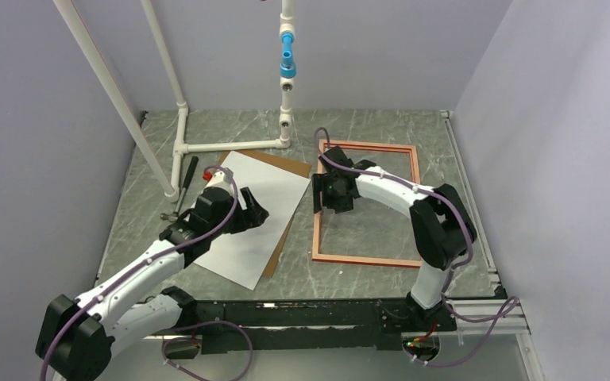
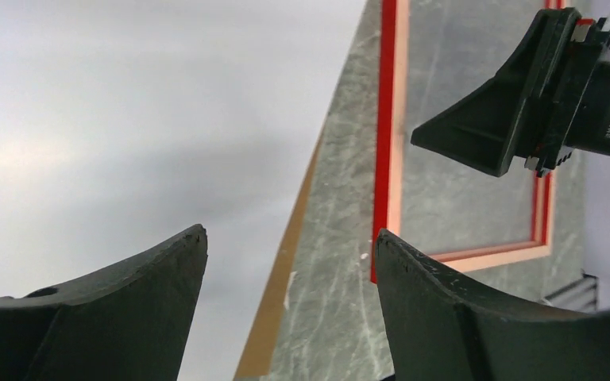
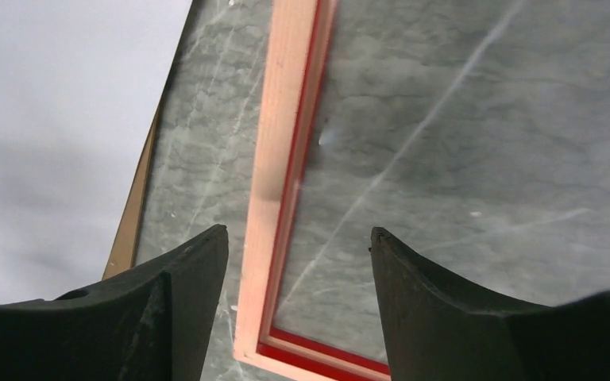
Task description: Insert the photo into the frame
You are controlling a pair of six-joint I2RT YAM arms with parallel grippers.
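1. Left hand (image 2: 290,232), spread, hovers over photo's (image 1: 274,202) 3 o'clock edge; right hand (image 3: 298,230), spread, straddles frame's (image 1: 365,259) rail.
2. Photo, lying at frame's 9 o'clock, looks light, floppy: pinch its edge.

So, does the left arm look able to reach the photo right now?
Probably yes: the left gripper hangs open just over the photo, which lies white side up with nothing on it. The right gripper is away over the frame.
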